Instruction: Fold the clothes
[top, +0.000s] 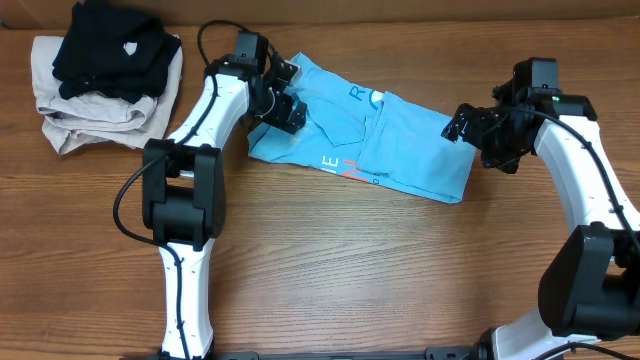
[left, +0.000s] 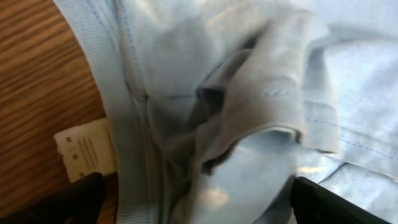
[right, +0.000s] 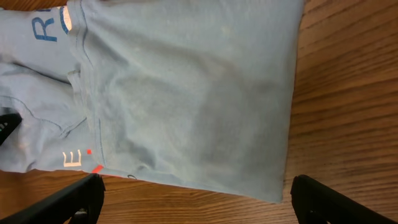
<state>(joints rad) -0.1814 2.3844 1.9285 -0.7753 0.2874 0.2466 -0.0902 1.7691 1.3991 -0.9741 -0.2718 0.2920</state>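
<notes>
Left end effector (left: 202, 200) and right end effector (right: 199, 198) spread wide over T-shirt (right: 186, 93), fingertips (right: 68, 202) cut off.

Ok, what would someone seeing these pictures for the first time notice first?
A sky-blue T-shirt lies half folded in the middle of the wooden table, its lettering partly showing. The left gripper is open over the shirt's left end and the right gripper is open at its right edge. In the far left corner, a black garment sits piled on a beige garment.
</notes>
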